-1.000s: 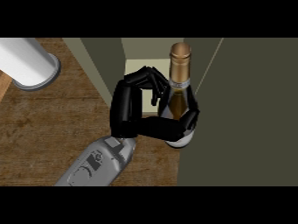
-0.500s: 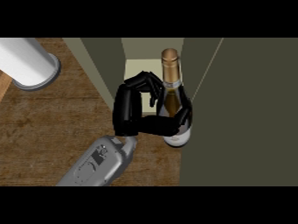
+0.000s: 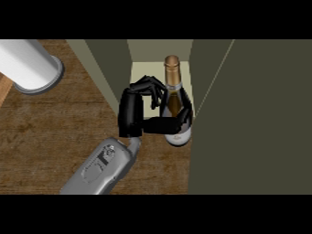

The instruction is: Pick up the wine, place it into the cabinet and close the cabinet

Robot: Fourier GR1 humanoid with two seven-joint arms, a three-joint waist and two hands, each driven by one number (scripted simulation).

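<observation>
In the head view, a grey forearm rises from the lower edge, and its black left hand (image 3: 145, 116) curls fingers and thumb round the body of the dark glass wine bottle with a gold-foil neck (image 3: 174, 98). The bottle stands upright at the mouth of the olive-green cabinet (image 3: 111, 68), between its side wall and the open door (image 3: 266, 114). A white cylindrical post (image 3: 23, 64) stands on the brown wood-grain counter (image 3: 43, 141) to the left, well apart.
</observation>
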